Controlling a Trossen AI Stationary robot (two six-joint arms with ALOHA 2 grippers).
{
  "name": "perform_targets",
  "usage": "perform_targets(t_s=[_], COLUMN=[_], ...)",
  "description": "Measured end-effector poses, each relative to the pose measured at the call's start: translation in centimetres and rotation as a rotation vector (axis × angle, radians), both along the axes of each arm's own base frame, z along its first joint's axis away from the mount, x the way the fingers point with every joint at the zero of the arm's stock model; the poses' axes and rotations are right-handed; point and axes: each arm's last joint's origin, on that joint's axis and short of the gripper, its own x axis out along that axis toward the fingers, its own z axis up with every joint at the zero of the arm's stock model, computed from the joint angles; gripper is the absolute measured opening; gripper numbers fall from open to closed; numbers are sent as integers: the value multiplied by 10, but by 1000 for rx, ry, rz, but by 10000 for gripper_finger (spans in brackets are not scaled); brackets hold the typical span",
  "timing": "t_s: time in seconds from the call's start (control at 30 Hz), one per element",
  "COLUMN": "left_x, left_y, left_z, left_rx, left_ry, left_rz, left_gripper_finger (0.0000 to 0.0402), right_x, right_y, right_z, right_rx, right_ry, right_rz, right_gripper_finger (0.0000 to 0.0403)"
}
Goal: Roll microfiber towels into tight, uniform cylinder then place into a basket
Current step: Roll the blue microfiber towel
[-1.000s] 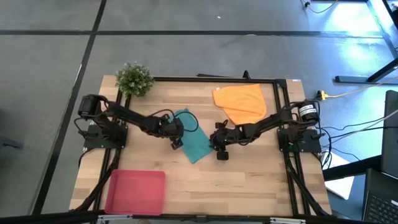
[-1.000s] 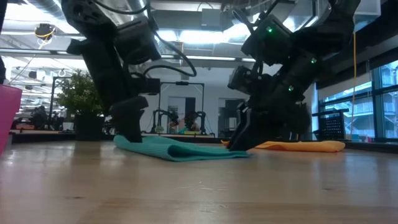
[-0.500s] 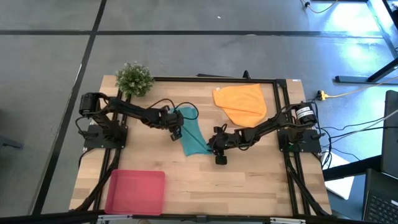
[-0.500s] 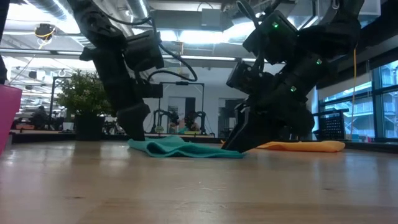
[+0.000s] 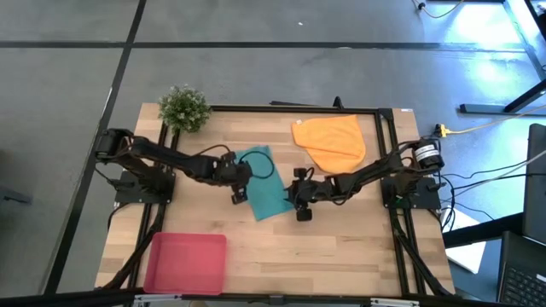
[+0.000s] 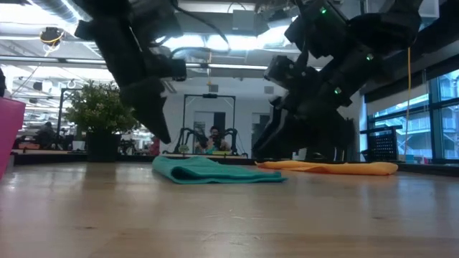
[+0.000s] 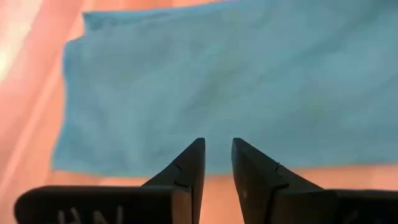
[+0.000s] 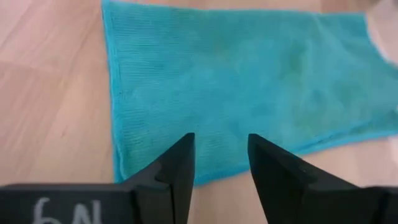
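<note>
Both claws hang empty over the table, left gripper (image 5: pixel 240 193) narrowly parted, then the flat teal towel (image 5: pixel 265 193) between them, right gripper (image 5: pixel 298 203) wider apart, seemingly just off the cloth.

Overhead, table-level and wrist cameras share teal towel (image 5: pixel 266 189).

Partial marks on both hand bases: "6N" right (image 8: pixel 219 171), unclear left (image 7: pixel 216 174) (upside-down).
</note>
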Motion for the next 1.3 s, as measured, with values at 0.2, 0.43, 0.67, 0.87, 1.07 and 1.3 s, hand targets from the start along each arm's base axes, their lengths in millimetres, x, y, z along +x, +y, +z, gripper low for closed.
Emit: perform_targets(t_s=[0.2, 0.43, 0.67, 0.87, 1.07, 1.3], left_x=[-4, -11, -13, -13, -13, -13], left_y=[-36, -70, -88, -88, -88, -88], left_z=[0, 2, 3, 3, 3, 3], left_rx=[-5, -11, -82, -106, -107, -107], left_ry=[-27, -100, -126, -136, -135, -134], left_rz=[-46, -11, -73, -58, -60, -61], left_gripper_finger=[72, 72, 72, 72, 72, 72], right_x=[-2, -2, -1, -1, -2, -1], right_y=[9, 10, 11, 14, 16, 16], right_z=[4, 4, 5, 5, 4, -8], right_rx=[-76, -80, -69, -1, 8, -66], right_ry=[-4, -4, -13, -9, 4, 50], right_rz=[89, 97, 101, 184, 276, 339], right_gripper_finger=[149, 149, 149, 149, 149, 149])
